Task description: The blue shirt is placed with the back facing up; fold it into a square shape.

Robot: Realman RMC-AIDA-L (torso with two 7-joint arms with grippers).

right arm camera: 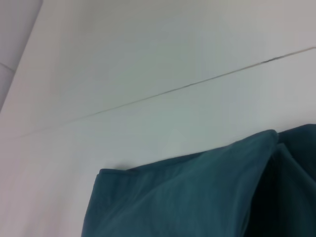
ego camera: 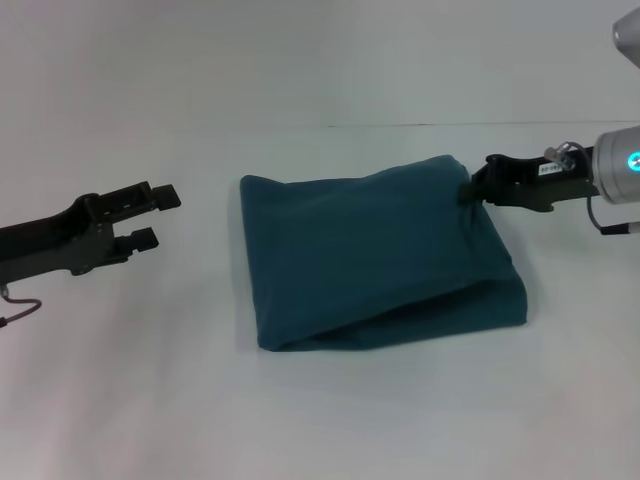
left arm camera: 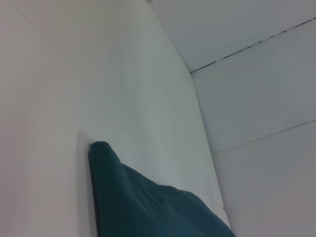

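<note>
The blue shirt (ego camera: 370,250) lies folded into a rough square in the middle of the white table, plain side up, with its near edge showing a loose double layer. My right gripper (ego camera: 468,188) is at the shirt's far right corner, shut on the cloth, which bunches toward the fingers. My left gripper (ego camera: 160,216) hovers to the left of the shirt, open and holding nothing, a clear gap away from its left edge. The left wrist view shows one corner of the shirt (left arm camera: 148,207). The right wrist view shows its folded top layer (right arm camera: 187,197).
The white table (ego camera: 150,380) runs all around the shirt. A thin dark seam (ego camera: 480,125) crosses behind it at the back.
</note>
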